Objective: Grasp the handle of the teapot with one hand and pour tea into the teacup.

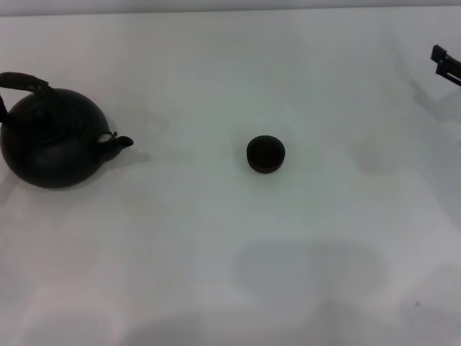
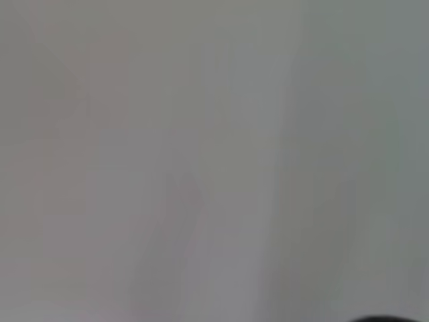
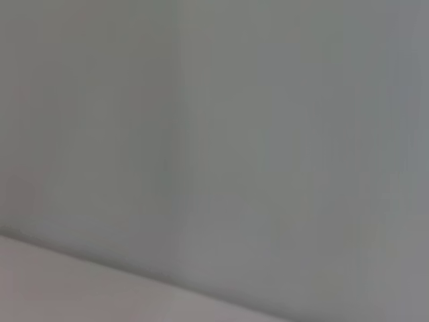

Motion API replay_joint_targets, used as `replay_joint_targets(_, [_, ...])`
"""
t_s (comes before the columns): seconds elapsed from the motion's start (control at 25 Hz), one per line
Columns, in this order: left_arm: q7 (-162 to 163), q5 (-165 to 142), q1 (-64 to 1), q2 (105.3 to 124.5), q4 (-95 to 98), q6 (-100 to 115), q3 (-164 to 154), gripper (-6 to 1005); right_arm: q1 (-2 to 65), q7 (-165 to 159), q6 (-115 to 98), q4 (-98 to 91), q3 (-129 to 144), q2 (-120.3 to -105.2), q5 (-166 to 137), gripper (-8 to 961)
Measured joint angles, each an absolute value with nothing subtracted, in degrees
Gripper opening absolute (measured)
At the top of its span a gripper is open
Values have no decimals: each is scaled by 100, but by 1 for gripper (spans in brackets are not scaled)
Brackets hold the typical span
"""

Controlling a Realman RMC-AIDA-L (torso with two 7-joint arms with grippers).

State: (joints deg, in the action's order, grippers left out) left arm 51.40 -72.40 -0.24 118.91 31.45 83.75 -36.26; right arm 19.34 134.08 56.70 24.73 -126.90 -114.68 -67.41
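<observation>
You have one teapot (image 1: 52,138) and one teacup (image 1: 266,154) to work with, both standing on the white bench (image 1: 216,259). The teapot sits at the far left, partly cut off by the edge of the head view, with its short spout (image 1: 121,142) pointing right toward the teacup, which stands near the middle and well apart from it. The single handle (image 1: 26,80) arches over the top of the pot and looks tilted toward the far side. Judge the pot as heavy and rigid, likely heavier still if it is filled, with a smooth round body that offers no good purchase; the rough, wrapped-looking handle is the place to take hold, near the crown of the arch so the pot hangs level before you tip it. The teacup looks small, light and easy to knock or slide, so pour gently and keep the spout from touching it. Only a dark piece of the right hand (image 1: 446,63) shows at the far right edge, well away from both things, and you cannot tell whether it is released or clenched. The left hand is not in view; both wrist views show only plain pale surface.
</observation>
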Motion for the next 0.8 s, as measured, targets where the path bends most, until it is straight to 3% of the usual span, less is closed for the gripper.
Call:
replay_joint_targets(0.4, [5067, -6749, 106, 11899, 2844, 8719, -2593, 752, 1329, 13473, 6958, 2876, -13007, -11451, -6672, 868])
replay_joint_targets(0.8, [5049, -6298, -146, 11865, 2418, 8734, -2479, 745, 1173, 14410, 7814, 2321, -13066, -11452, -6376, 869])
